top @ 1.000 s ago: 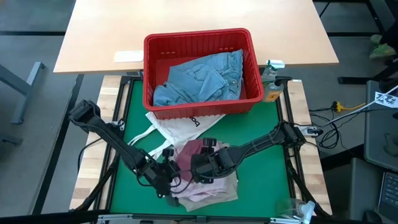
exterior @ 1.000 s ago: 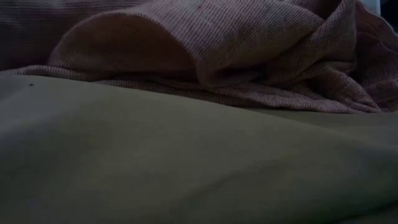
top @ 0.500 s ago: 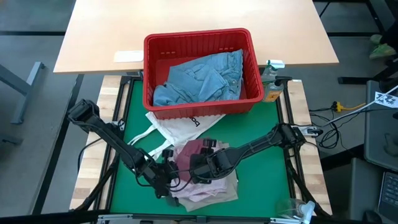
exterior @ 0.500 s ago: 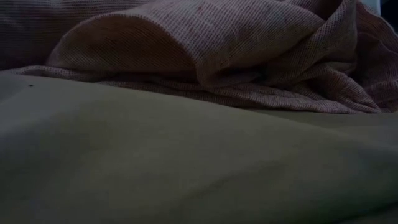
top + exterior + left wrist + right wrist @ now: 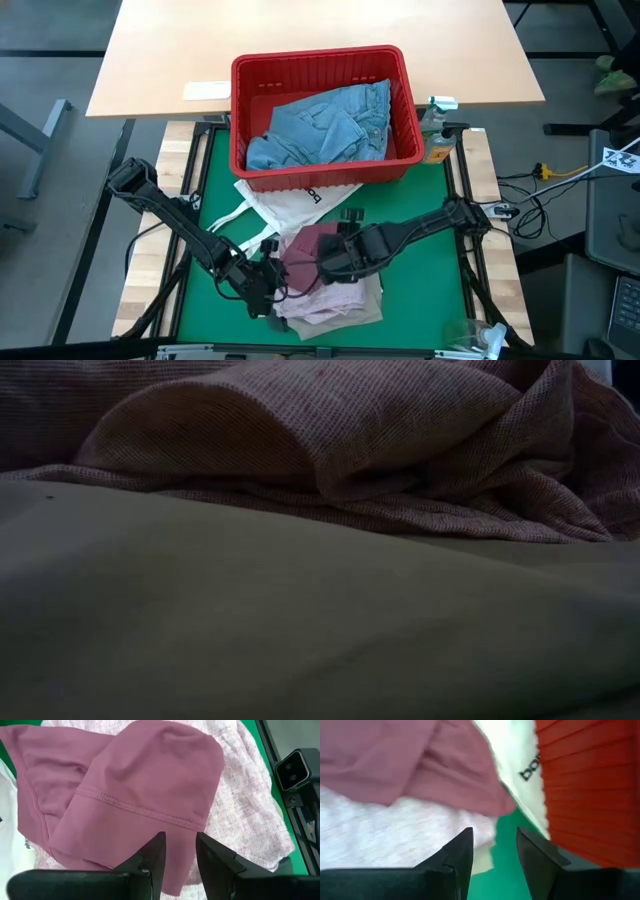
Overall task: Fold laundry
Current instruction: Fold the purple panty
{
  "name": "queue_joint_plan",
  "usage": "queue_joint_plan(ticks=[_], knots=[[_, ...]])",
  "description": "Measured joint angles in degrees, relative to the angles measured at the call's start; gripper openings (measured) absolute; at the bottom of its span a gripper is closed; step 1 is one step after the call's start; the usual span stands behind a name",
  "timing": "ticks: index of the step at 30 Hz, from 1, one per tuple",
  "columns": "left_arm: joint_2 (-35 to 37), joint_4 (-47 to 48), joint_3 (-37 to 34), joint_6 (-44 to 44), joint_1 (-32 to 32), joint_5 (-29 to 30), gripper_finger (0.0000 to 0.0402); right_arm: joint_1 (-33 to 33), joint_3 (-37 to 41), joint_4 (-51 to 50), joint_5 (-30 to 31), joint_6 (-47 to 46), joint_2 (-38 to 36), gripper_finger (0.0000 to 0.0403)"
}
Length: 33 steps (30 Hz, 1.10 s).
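In front of the red basket [image 5: 330,172], on the side away from the bare wooden counter [image 5: 300,30], a small stack of clothes lies on the green mat [image 5: 420,290]. The change over the last second is at the right arm [image 5: 420,228]. Its jaws were low over the middle of the stack. They have now drawn back toward the basket and a little to the basket's right-hand end, and more of the mauve garment [image 5: 312,243] on top shows. The right jaws stand apart with nothing between them, and past them the wrist view shows the mat, the white tote bag [image 5: 520,755] and the basket wall. The left arm [image 5: 180,222] has hardly moved. Its jaws hover at the left edge of the stack, also apart and empty, above the mauve garment's stitched hem [image 5: 140,807]. The mauve piece lies doubled over on the mottled pink top [image 5: 335,305], and a beige cloth [image 5: 300,630] lies in front of that top in the low view. The denim jeans [image 5: 325,125] are bunched inside the basket, not yet folded. I judge that the right arm has let go after laying a fold. This garment looks near done, and the jeans are probably next.
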State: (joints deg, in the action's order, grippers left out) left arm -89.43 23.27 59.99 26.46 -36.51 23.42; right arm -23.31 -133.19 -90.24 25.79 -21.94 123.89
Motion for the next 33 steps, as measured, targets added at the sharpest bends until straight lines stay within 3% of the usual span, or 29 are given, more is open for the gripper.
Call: queue_joint_plan(ticks=[8, 14, 21, 28, 33], knots=[[0.00, -0.27, 0.00, 0.00, 0.00, 0.61, 0.0102, 5.72, 9.64, 0.58, -0.92, 3.72, -4.95, 0.0150], [0.00, -0.40, 0.00, -0.07, 0.09, 3.49, 0.0102, 11.27, 26.52, 4.19, -3.57, -1.72, -13.58, 0.0150], [0.00, -0.40, 0.00, -0.07, 1.70, 5.11, 0.0102, 13.96, 51.69, 30.42, -16.08, -7.57, -27.78, 0.0150], [0.01, -0.40, 0.00, -0.07, 3.54, 5.10, 0.0102, 14.03, 65.90, 59.43, -13.43, -19.18, -32.65, 0.0150], [0.00, -0.57, 0.00, -0.04, 4.20, 5.10, 0.0102, 13.94, 69.34, 66.50, -15.39, -21.38, -30.73, 0.0150]])
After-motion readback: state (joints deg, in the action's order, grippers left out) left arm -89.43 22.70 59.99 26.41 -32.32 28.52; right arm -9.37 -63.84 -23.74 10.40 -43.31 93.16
